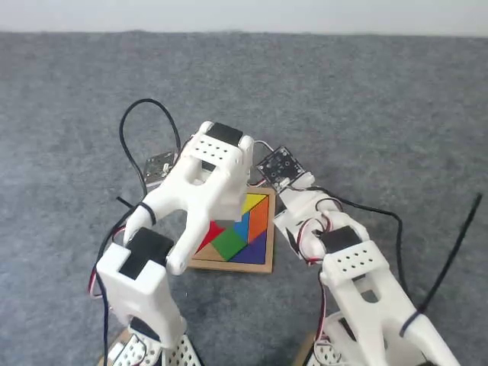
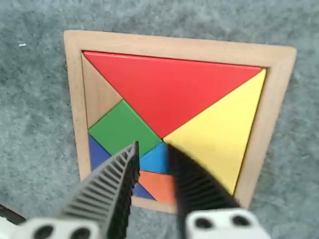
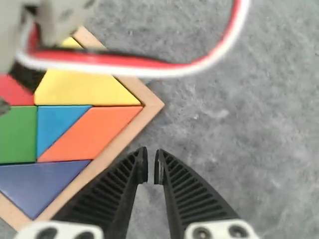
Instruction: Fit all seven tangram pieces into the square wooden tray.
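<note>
The left gripper [image 2: 152, 152] points down, its jaws a little apart and empty. The right gripper [image 3: 151, 167] also points down, its jaws almost touching, holding nothing.

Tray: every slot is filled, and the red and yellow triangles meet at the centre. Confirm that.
Not every slot: the left wrist view shows one triangular gap in the tray, between the red triangle and the green square. Red does meet the yellow triangle at the centre.

The left arm [image 1: 200, 191] and right arm [image 1: 358, 267] are white shells with black servos [image 1: 145, 250], trailing black and red-white cables [image 1: 374, 210]. The left tool [image 2: 152, 147] and right tool [image 3: 151, 152] have ribbed black fingers [image 3: 114, 194].
</note>
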Tool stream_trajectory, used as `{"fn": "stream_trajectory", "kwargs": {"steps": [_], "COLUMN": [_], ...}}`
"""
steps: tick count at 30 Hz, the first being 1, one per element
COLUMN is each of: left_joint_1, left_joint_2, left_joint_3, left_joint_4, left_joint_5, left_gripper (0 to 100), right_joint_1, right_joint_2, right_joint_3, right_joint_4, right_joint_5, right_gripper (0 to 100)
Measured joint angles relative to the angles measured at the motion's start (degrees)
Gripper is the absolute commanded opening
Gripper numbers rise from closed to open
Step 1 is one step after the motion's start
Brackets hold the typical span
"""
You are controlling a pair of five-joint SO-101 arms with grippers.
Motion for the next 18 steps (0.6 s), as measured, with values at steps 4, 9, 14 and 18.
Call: {"fn": "stream_trajectory", "kwargs": {"steps": [4,9,14,18], "left_joint_1": [0.0,0.0,0.0,0.0], "left_joint_2": [0.0,0.0,0.0,0.0], "left_joint_3": [-2.1,-2.4,-2.4,-2.4], "left_joint_4": [0.4,1.8,4.4,5.5], "left_joint_5": [-1.7,-3.6,-1.5,-0.9], "left_gripper": [55,44,14,1], "right_joint_1": [2.1,1.9,0.5,0.4], "right_joint_2": [-2.5,-4.5,-4.5,-4.8], "right_joint_3": [0.0,0.0,0.0,0.0], "right_joint_4": [1.0,1.1,1.2,1.6], "right_joint_5": [-0.1,-1.7,-2.1,-2.3], "right_gripper": [0.9,0.9,0.9,0.9]}}
